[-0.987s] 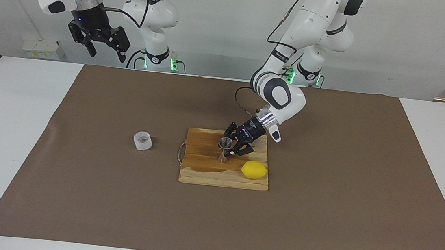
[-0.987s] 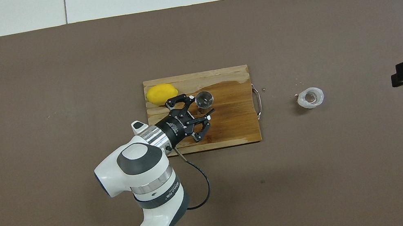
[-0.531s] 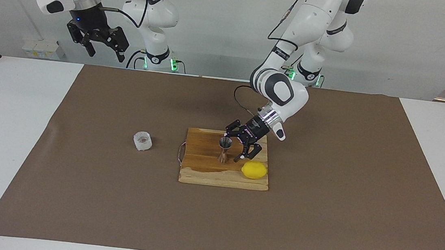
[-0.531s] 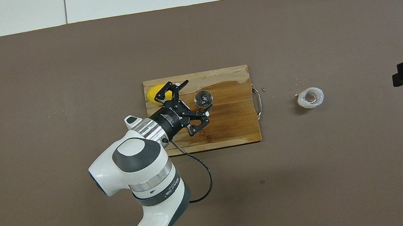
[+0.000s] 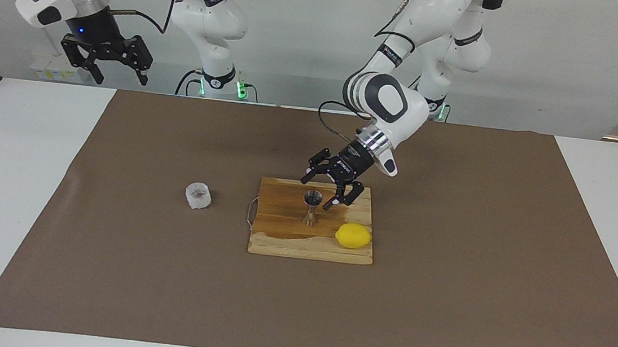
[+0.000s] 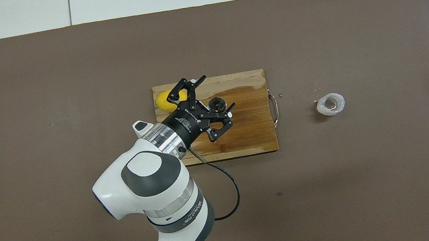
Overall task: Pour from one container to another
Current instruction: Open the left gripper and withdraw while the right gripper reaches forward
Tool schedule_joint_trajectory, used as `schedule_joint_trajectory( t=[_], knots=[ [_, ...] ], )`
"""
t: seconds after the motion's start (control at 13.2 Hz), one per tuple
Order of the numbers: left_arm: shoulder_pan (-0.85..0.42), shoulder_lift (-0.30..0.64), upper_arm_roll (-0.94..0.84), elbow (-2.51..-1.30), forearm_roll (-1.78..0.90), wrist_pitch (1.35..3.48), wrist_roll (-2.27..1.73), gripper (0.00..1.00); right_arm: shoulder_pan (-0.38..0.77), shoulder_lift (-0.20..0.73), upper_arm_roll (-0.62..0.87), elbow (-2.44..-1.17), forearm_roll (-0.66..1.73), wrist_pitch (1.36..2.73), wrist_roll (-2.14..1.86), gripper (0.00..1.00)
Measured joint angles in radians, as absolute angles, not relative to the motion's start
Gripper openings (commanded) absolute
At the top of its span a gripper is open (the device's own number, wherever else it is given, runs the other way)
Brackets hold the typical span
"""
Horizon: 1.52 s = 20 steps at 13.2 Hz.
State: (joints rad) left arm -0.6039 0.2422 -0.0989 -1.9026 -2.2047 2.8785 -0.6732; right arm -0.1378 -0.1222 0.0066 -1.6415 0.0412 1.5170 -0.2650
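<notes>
Starting at the right arm's end of the table, we find the right gripper (image 5: 105,62) hanging high in the air over the white table edge, its fingers spread wide and empty; this arm is moving. Next along, on the brown mat, sits the cup (image 5: 197,195), upright and alone, well apart from both grippers. It reads to us as the container to pour from, and nothing holds it.

Moving on, we come to the cutting board (image 5: 279,244), with its wire handle pointing toward the cup. The jigger (image 5: 312,208) stands upright on the board, near its middle. The left gripper (image 5: 324,192) hovers just above and beside the jigger's rim, fingers wide apart and holding nothing; in the facing view we see a gap between its tips and the metal, so we judge it is not touching. A lemon (image 5: 353,235) lies on the board's corner toward the left arm's end, farther from the robots than the jigger.

We judge that the jigger is set as the receiver and the pour itself is not yet begun. The next move, as we see it, calls for one gripper to reach the cup, close gently on its thin wall, carry it level over the jigger's small mouth and tip it slowly, since that mouth is narrow and the jigger could topple if bumped.
</notes>
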Motion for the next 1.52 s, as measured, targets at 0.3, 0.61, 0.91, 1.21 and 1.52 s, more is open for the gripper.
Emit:
schedule_joint_trajectory(
  t=[0.3,0.61,0.91,1.21,1.52],
  knots=[
    [-0.604,0.237,-0.113,-1.846,-2.061,2.914,-0.685,1.0,-0.194,-0.123,0.005,-1.702,0.042,1.628,-0.605,1.0],
    [-0.605,0.237,-0.113,-1.838,-1.844,2.916,-0.689,1.0,-0.216,-0.122,0.005,-1.788,0.113,1.739,-0.948,1.0],
    [-0.604,0.237,-0.111,-1.831,-1.645,2.916,-0.69,1.0,-0.225,-0.116,0.005,-1.883,0.264,1.805,-1.244,1.0],
    [-0.6,0.238,-0.086,-1.826,-1.377,2.846,-0.695,1.0,-0.299,-0.017,0.003,-1.93,0.49,1.813,-1.59,1.0],
    [-0.59,0.238,0.051,-1.77,-1.01,2.507,-0.691,1.0,-0.307,0.129,0.005,-1.946,0.682,1.854,-1.834,1.0]
  ],
)
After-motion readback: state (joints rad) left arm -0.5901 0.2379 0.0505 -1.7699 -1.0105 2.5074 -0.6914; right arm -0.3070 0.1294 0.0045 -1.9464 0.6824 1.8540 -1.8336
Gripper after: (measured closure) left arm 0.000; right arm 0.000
